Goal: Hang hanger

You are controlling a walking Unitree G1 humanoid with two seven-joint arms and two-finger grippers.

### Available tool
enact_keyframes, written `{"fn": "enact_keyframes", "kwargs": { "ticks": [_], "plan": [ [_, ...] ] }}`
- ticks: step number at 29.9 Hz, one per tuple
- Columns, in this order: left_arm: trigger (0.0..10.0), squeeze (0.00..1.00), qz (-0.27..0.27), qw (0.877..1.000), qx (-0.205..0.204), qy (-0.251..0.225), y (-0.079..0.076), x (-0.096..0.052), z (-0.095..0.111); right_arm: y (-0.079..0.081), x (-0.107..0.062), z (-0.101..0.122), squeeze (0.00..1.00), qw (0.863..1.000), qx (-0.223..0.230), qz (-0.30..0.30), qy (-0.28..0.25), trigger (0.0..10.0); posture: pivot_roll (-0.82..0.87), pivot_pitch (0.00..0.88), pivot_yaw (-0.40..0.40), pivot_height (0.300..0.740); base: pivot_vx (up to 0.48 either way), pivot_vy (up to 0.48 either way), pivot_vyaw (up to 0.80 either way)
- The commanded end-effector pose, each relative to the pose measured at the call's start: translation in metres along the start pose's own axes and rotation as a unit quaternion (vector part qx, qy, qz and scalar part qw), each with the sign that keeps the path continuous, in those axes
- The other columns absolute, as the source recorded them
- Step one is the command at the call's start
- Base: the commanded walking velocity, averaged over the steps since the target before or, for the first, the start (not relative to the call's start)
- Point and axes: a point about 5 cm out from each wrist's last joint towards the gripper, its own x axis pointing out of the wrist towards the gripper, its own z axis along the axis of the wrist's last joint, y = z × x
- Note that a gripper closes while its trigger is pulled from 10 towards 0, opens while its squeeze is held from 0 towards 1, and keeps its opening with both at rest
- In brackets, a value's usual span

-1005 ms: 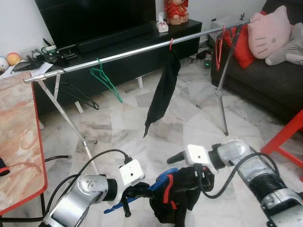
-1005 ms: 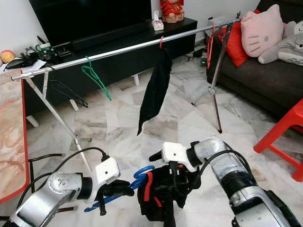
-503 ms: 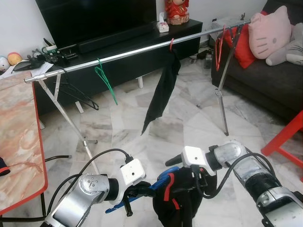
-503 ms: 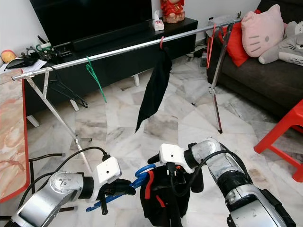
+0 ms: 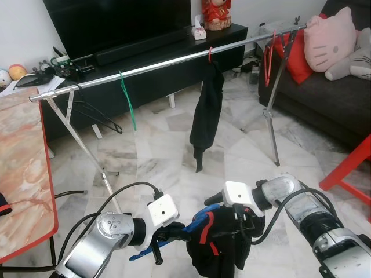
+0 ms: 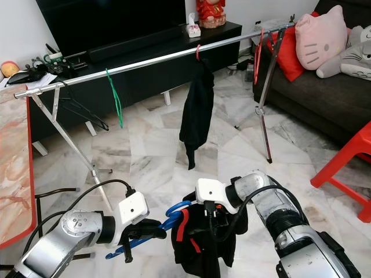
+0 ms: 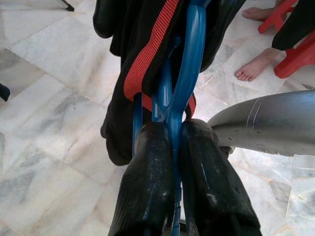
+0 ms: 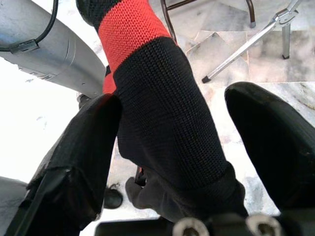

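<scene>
A blue hanger (image 5: 197, 219) with a black garment with a red band (image 5: 217, 250) draped on it hangs low over the marble floor. My left gripper (image 5: 168, 233) is shut on the blue hanger's stem (image 7: 184, 73), fingers (image 7: 147, 167) pressed to it. My right gripper (image 5: 240, 223) is open around the garment (image 8: 157, 98); one finger (image 8: 93, 132) touches the cloth, the other stands apart. Ahead runs the silver clothes rail (image 5: 162, 65), carrying a green hanger (image 5: 126, 95) and a black cloth on a red hanger (image 5: 207, 110).
An orange marble-top table (image 5: 17, 162) is at my left, a red stool (image 5: 353, 168) and a dark sofa (image 5: 324, 92) at my right. Black hangers (image 5: 95, 116) and red hangers (image 5: 268, 58) hang at the rail's ends. A person's bare foot (image 7: 251, 73) is nearby.
The black cloth on the rail has swung from slanting left to hanging straight, and the green hanger has swung too. My right gripper has shifted slightly lower on the garment.
</scene>
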Motion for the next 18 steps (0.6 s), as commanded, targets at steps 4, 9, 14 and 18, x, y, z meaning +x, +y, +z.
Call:
{"fn": "enact_keyframes", "kwargs": {
  "ticks": [4, 9, 14, 18],
  "plan": [
    [10.0, 0.00, -0.001, 1.000, 0.020, -0.009, 0.0004, -0.0013, 0.0106, -0.0056, 0.0010, 0.0072, 0.00, 1.000, -0.012, -0.005, -0.001, 0.0, -0.11, 0.000, 0.084, 0.740, 0.000, 0.000, 0.00],
    [10.0, 0.00, -0.002, 1.000, 0.023, -0.006, -0.0003, -0.0001, 0.0098, -0.0065, 0.0018, 0.0077, 0.00, 1.000, -0.012, -0.008, -0.002, 0.0, -0.11, 0.000, 0.084, 0.740, 0.000, 0.000, 0.00],
    [10.0, 0.00, -0.002, 1.000, 0.023, -0.005, -0.0008, 0.0003, 0.0099, -0.0065, 0.0024, 0.0079, 0.00, 1.000, -0.013, -0.008, -0.001, 0.0, -0.11, 0.000, 0.084, 0.740, 0.000, 0.000, 0.00],
    [10.0, 0.00, -0.002, 1.000, 0.024, -0.004, -0.0010, 0.0003, 0.0097, -0.0066, 0.0035, 0.0079, 0.00, 1.000, -0.013, -0.008, 0.000, 0.0, -0.11, 0.000, 0.082, 0.740, 0.000, 0.000, 0.00]
  ]
}}
